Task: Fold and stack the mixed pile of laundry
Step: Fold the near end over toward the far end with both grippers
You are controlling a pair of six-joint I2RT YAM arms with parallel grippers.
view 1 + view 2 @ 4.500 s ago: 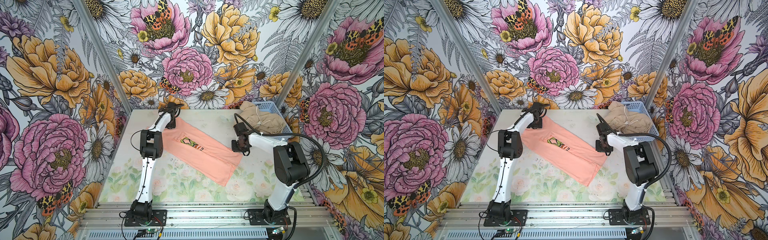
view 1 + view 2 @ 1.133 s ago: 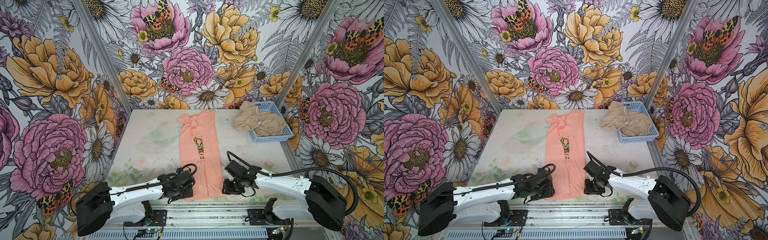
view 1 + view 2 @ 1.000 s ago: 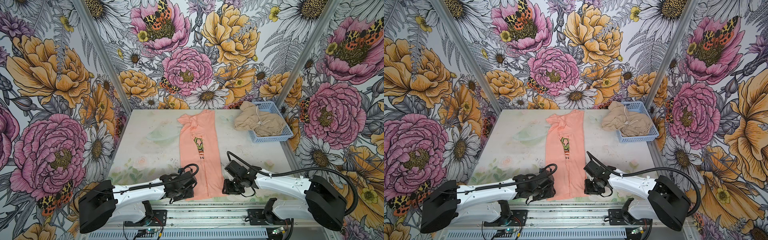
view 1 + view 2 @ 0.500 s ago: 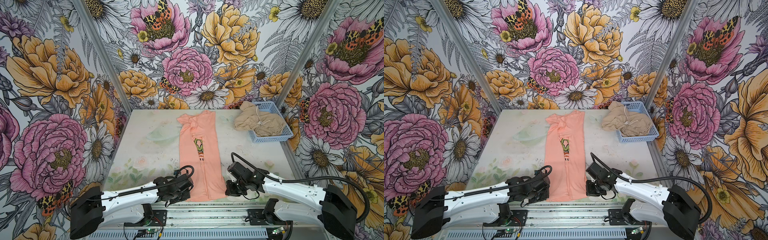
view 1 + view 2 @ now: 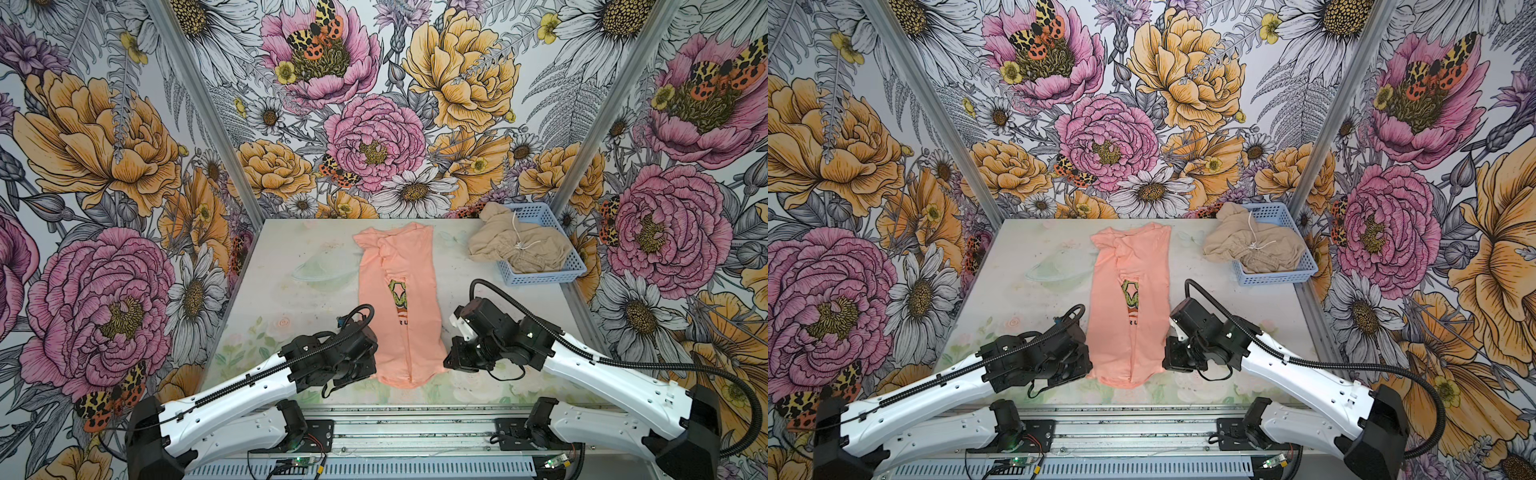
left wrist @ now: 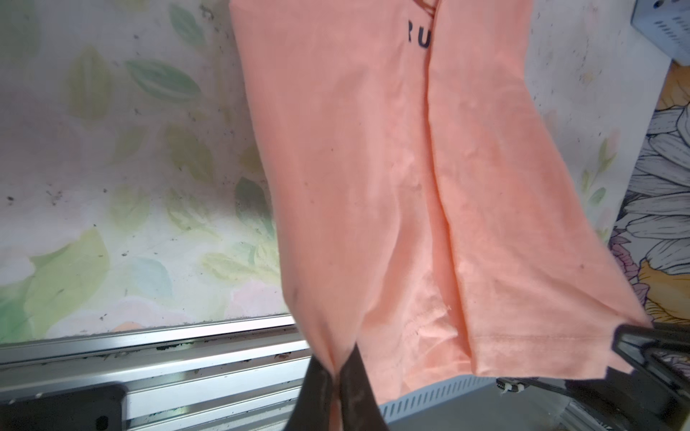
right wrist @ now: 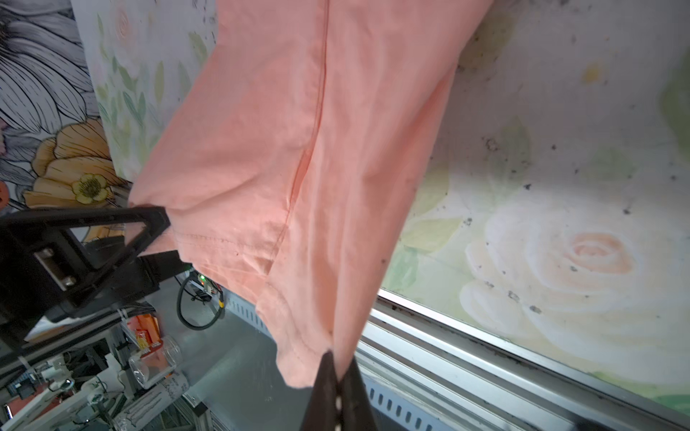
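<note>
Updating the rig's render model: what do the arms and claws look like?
Both match. The left arm and right arm have white link shells, black joint housings and black wrist blocks. A black corrugated cable loops along each, from wrist toward shoulder. The left claw and right claw have dark fingers tapering to thin tips, on black triangular open frames. No markings legible.

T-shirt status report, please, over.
Left claw shut on T-shirt hem corner. Right claw shut on the other corner. Tan garment in basket, nothing in the way.
</note>
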